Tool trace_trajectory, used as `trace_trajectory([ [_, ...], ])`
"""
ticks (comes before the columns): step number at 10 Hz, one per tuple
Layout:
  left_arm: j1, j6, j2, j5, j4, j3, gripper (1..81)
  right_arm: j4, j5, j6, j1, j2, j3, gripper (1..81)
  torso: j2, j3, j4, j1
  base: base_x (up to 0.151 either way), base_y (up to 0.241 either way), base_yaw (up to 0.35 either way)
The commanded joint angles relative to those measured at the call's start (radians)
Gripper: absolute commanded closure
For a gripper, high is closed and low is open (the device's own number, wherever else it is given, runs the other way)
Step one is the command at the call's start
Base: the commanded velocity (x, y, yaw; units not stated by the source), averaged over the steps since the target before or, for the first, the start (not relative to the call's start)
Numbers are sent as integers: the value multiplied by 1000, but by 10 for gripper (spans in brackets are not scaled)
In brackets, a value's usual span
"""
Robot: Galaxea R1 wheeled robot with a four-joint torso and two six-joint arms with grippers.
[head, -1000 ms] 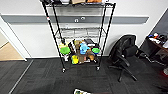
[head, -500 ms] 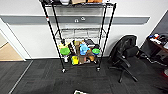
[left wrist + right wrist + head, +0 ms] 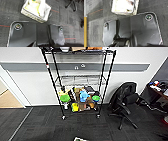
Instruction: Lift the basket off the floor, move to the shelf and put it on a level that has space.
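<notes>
Facing shelf (image 3: 79, 82) against wall, basket (image 3: 36, 10) on floor (image 3: 45, 124) below

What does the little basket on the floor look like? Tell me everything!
The basket is small, rectangular and looks woven, cream-beige with a pale rim and low sides. It sits flat on the dark grey carpet floor. Inside is something pale, white and yellowish, like crumpled cloth or paper; what exactly is hard to tell. In the head view just a corner peeks in, in front of the black wire shelf.
</notes>
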Motion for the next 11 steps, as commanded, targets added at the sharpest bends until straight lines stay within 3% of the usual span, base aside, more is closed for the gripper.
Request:
trace_trajectory([
  [1,-8,-4,-16,57,0,-10,10,3,-51,4,29,-5,18,10,-100,0,0,64,0,0,0],
  [3,-8,-35,-13,59,-32,-10,10,-2,-51,4,1,5,15,10,-111,0,0,71,0,0,0],
  [6,13,-39,-16,76,-43,-10,10,-8,-51,2,-37,8,10,10,-200,0,0,125,0,0,0],
  [8,32,-42,-16,80,-48,-17,10,-9,-51,2,-59,15,-21,10,-267,-94,0,167,0,0,0],
  [11,52,-67,-19,111,-46,-36,10,-8,-51,2,-79,60,-107,10,-347,-152,0,217,0,0,0],
])
